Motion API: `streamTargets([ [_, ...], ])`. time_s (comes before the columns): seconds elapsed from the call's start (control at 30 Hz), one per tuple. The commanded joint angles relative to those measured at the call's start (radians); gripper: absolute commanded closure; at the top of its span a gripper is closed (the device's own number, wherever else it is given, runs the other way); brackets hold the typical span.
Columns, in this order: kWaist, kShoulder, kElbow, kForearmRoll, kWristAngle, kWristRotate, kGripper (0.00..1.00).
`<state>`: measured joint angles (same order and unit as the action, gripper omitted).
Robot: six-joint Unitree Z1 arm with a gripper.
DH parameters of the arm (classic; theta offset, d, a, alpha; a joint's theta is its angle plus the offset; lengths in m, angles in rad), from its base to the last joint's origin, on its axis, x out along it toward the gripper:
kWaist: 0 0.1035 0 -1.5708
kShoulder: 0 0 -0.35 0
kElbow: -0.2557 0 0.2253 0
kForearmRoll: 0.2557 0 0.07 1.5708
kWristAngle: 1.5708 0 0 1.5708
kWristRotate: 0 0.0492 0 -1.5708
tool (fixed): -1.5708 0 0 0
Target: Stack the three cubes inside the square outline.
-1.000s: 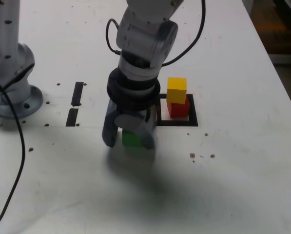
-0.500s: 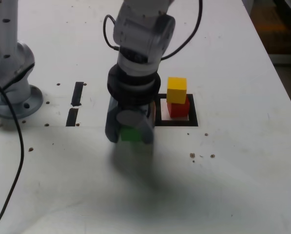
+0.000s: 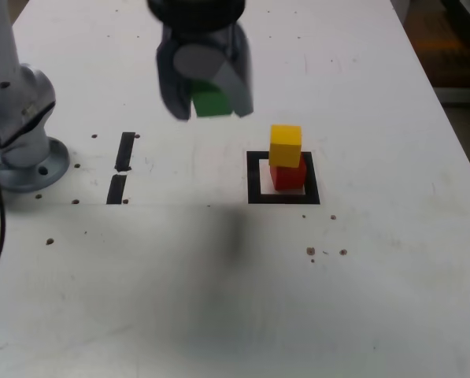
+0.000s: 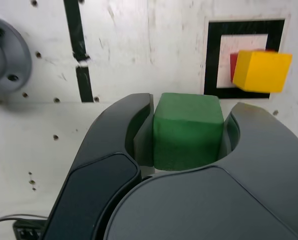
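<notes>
exterior view
gripper [image 3: 211, 102]: up off the table, near the top of the frame, pointing down; both jaws clamped on the green cube
green cube [image 3: 209, 100]: held between the jaws, in the air, clear of the table; to the exterior view's left of the stack and well apart from it
yellow cube [image 3: 286, 146]: on top of the red cube, slightly skewed to it
red cube [image 3: 288, 176]: on the pale centre of the square outline, mostly covered by the yellow one
square outline [image 3: 256, 179]: flat on the table, right of centre in the exterior view
two black strips [image 3: 121, 168]: flat, end to end, at the exterior view's left of the outline
arm base [image 3: 18, 118]: grey column on a round flange, at the exterior view's left edge
table [image 3: 376, 299]: white, small dark specks; gripper's soft shadow below centre

wrist view
gripper [image 4: 188, 132]: dark jaws narrow, pressed on either side of the green cube
green cube [image 4: 187, 131]: sits square between the jaws, top face visible
yellow cube [image 4: 261, 71]: over the red cube [image 4: 233, 64], only a red sliver shows
square outline [image 4: 212, 55]: black border, pale centre, stack inside it
black strips [image 4: 79, 50]: beside the arm base [image 4: 4, 55]
</notes>
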<state>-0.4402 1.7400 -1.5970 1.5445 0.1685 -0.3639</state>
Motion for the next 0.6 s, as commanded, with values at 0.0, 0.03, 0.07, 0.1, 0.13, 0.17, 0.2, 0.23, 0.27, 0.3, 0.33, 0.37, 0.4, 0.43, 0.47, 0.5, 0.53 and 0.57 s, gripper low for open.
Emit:
streamTargets([
  [0.0, 0.022, 0.024, -0.210, 0.023, 0.000, 0.022, 0.94],
  [0.03, 0.038, 0.043, -0.233, 0.023, -0.004, 0.039, 0.94],
  [0.07, 0.055, 0.065, -0.256, 0.023, -0.012, 0.057, 0.94],
  [0.1, 0.071, 0.089, -0.278, 0.023, -0.020, 0.076, 0.94],
  [0.13, 0.088, 0.113, -0.300, 0.024, -0.030, 0.095, 0.94],
  [0.17, 0.103, 0.137, -0.322, 0.026, -0.039, 0.113, 0.94],
  [0.2, 0.117, 0.158, -0.342, 0.029, -0.048, 0.130, 0.94],
  [0.23, 0.129, 0.176, -0.360, 0.033, -0.055, 0.145, 0.94],
  [0.27, 0.142, 0.193, -0.377, 0.039, -0.060, 0.160, 0.94],
  [0.3, 0.150, 0.202, -0.384, 0.043, -0.063, 0.169, 0.94],
  [0.33, 0.157, 0.206, -0.387, 0.047, -0.065, 0.175, 0.94],
  [0.37, 0.162, 0.209, -0.387, 0.051, -0.067, 0.179, 0.94],
  [0.4, 0.167, 0.211, -0.383, 0.054, -0.069, 0.180, 0.94],
  [0.43, 0.171, 0.213, -0.377, 0.057, -0.072, 0.181, 0.94],
  [0.47, 0.173, 0.215, -0.373, 0.058, -0.075, 0.182, 0.94],
  [0.5, 0.178, 0.221, -0.363, 0.060, -0.081, 0.182, 0.94],
  [0.53, 0.181, 0.227, -0.355, 0.061, -0.086, 0.182, 0.94],
  [0.57, 0.184, 0.235, -0.347, 0.062, -0.091, 0.183, 0.94],
])
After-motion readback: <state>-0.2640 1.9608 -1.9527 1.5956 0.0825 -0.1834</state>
